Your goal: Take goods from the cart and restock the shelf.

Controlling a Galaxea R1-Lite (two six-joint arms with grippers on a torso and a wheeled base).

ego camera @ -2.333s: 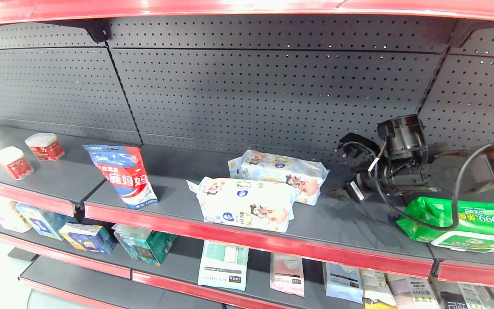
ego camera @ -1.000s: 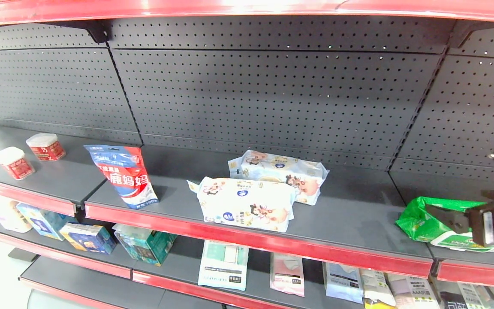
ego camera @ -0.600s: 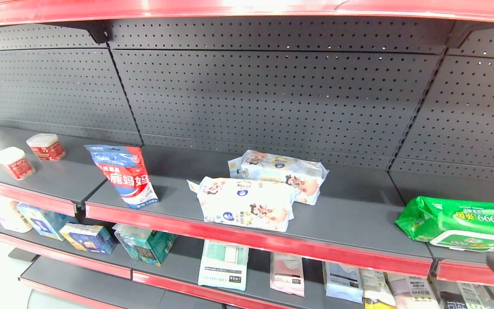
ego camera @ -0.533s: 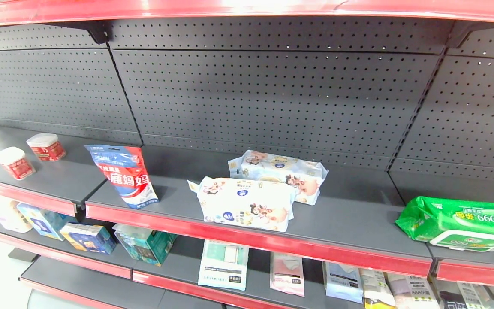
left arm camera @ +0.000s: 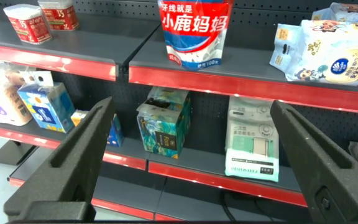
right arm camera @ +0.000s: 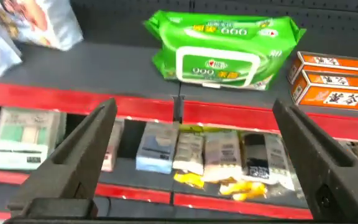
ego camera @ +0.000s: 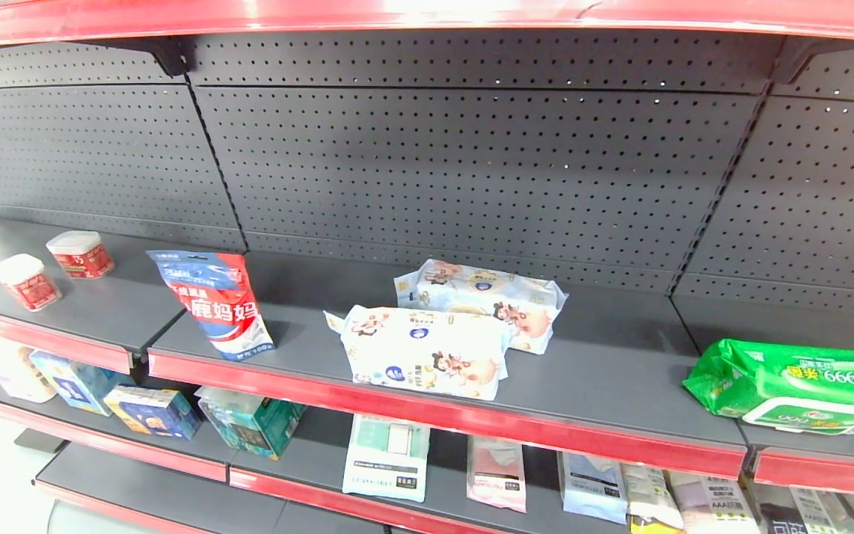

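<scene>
The right tool [right arm camera: 194, 104] is released, its two fingers spread wide with nothing between them. The green wipes pack [right arm camera: 224, 50] lies flat on the shelf [right arm camera: 104, 68] straight ahead of it, beyond the fingertips, with orange boxes [right arm camera: 337, 87] just beside the pack. The left tool [left arm camera: 191, 106] is likewise spread and empty; ahead of it the red-and-blue pouch [left arm camera: 194, 31] stands upright near the shelf's front edge, with two white printed packs [left arm camera: 334, 50] lying on the side nearer the right tool.
</scene>
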